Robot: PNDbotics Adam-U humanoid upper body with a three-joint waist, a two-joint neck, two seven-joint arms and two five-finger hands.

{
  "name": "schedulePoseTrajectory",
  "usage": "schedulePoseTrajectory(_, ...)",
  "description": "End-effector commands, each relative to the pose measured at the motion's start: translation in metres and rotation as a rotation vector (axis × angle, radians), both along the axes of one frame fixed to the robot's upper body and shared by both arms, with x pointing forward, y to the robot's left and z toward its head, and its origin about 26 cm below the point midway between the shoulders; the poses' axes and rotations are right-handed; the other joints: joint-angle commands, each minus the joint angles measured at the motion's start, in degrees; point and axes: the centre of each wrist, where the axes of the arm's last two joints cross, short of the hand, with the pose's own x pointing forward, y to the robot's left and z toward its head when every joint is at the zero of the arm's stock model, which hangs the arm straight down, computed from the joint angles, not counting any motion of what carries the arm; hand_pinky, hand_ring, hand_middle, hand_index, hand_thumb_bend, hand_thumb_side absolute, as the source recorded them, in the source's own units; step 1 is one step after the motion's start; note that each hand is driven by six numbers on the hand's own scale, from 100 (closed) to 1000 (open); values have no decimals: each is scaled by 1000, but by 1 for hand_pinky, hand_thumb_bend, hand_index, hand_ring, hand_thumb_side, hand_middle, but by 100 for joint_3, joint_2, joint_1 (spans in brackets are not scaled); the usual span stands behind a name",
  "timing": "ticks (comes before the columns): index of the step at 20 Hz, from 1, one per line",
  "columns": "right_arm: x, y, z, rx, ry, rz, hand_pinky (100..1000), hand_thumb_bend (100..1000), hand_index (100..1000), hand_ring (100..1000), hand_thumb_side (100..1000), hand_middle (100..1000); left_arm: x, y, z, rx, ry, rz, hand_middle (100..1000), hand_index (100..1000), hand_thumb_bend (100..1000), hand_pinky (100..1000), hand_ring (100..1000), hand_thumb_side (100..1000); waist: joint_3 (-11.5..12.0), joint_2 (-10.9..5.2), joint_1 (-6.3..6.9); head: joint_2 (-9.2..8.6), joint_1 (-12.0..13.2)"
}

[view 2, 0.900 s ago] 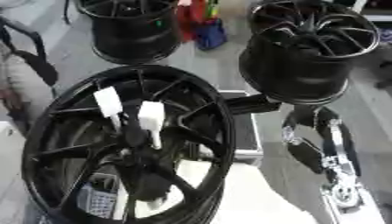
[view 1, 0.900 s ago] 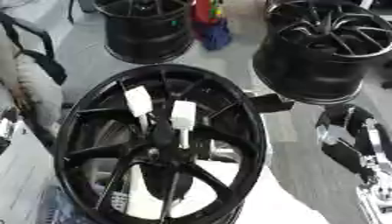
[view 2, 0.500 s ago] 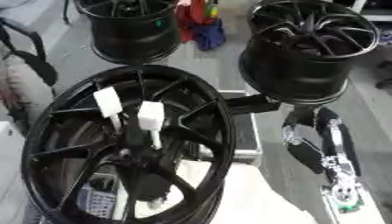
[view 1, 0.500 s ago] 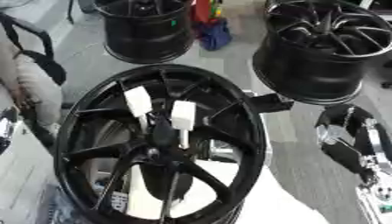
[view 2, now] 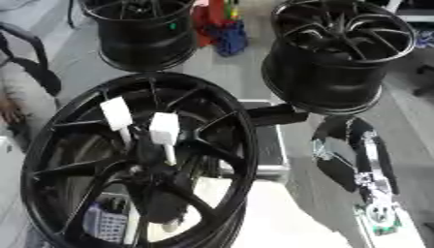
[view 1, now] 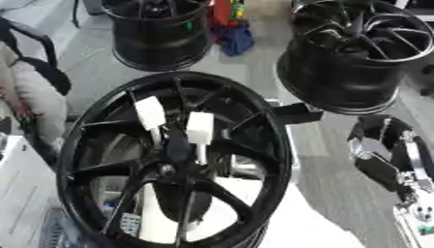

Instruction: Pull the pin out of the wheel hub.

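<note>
Three black wheels: one large wheel [view 1: 174, 160] in front at about 7 o'clock; a second wheel [view 1: 159, 30] on the floor at 11 o'clock; a third wheel [view 2: 337, 53] at 1 o'clock; two white pins [view 1: 151, 112] [view 1: 200, 128] stand side by side on the front wheel near its hub; one robot hand [view 2: 356, 160], black and silver, at 4 o'clock; one red and blue heap [view 1: 232, 25] at 12 o'clock between the far wheels.
</note>
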Motion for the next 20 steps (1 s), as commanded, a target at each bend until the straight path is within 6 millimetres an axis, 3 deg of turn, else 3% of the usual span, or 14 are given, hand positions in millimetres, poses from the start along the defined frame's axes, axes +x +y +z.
schedulePoseTrajectory(1, 1, -3, 8, -28, -24, 5, 738, 100, 727, 617, 100, 676, 0, 26, 50, 222, -50, -37, 653, 755, 538, 598, 545, 321, -25, -43, 53, -20, 3)
schedulePoseTrajectory(6, 2, -4, 7, -38, -16, 12, 738, 100, 743, 617, 100, 677, 5, 44, 119, 576, -16, -214, 672, 787, 550, 629, 561, 404, -81, -48, 128, -17, 10)
schedulePoseTrajectory(12, 2, -5, 5, -54, 0, 23, 738, 100, 748, 617, 100, 676, 19, 29, 184, 953, 97, -486, 705, 823, 509, 683, 601, 424, -170, -93, 219, 17, 55)
schedulePoseTrajectory(16, 2, -6, 3, -60, 13, 30, 738, 100, 749, 616, 100, 675, 32, -3, 201, 1140, 180, -698, 720, 839, 487, 704, 623, 401, -234, -138, 281, 34, 91)
schedulePoseTrajectory(20, 1, -8, 1, -64, 22, 33, 738, 100, 750, 615, 100, 674, 48, -36, 198, 1267, 301, -911, 738, 851, 485, 729, 656, 344, -266, -174, 322, 65, 109)
